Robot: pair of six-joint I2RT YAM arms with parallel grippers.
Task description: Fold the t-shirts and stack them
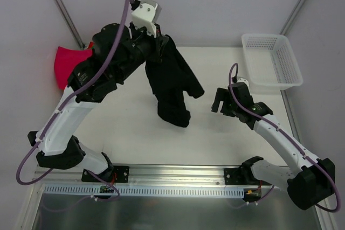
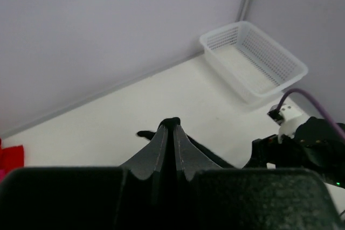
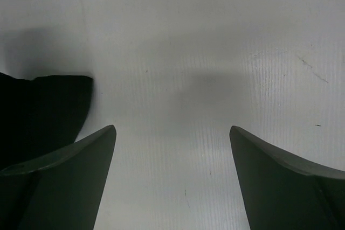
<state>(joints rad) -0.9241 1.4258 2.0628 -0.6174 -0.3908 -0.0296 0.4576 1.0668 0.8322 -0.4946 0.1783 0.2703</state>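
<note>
While left gripper (image 2: 173, 129) pinched the black t-shirt (image 1: 170, 87) aloft mid-frame, right gripper (image 1: 220, 100) stood spread, empty; folding looked unstarted.

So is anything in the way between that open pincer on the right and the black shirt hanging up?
Nothing visible. Only bare table lies between the right pincer and the black shirt, which hangs from the shut left pincer. The basket sits off behind.
</note>
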